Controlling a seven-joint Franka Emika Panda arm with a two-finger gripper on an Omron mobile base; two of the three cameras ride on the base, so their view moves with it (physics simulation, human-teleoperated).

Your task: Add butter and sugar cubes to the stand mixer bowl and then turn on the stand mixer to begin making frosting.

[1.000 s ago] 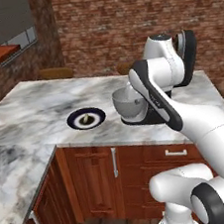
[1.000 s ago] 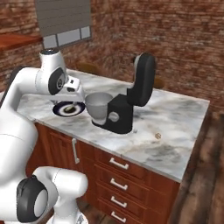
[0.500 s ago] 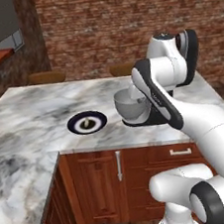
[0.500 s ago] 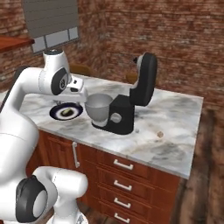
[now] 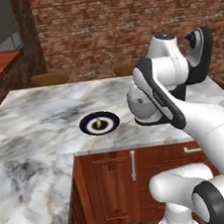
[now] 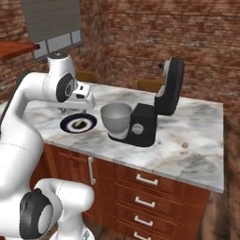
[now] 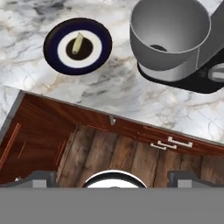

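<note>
Hovering above the front edge of the worktop (image 6: 197, 140), the tool (image 6: 86, 99) stands with its jaws wide and nothing between them. It hangs near the dark-blue-rimmed plate (image 7: 78, 46), on which a small pale stick (image 7: 77, 43) lies; by its colour and shape this is probably the butter, though it is too small to be sure. No sugar cubes can be made out on the plate.

Just beside the plate stands the stand mixer (image 6: 157, 112), black, with its head tilted up and back. The stand mixer bowl (image 7: 170, 37) sits on the mixer's base, open to the top, and looks empty in the hand view. A small brownish speck (image 6: 184, 145) lies on the marble well apart from the mixer, too small to identify.

Judging by this, the task is at its very start: nothing is in the bowl and the approach to the first ingredient is the step in hand. The next move calls for bringing the tool over the plate, lining the jaws across the thin stick, and lowering close to the plate's centre before closing. The stick is slender and lies flat, so a shallow grasp could miss it.
</note>
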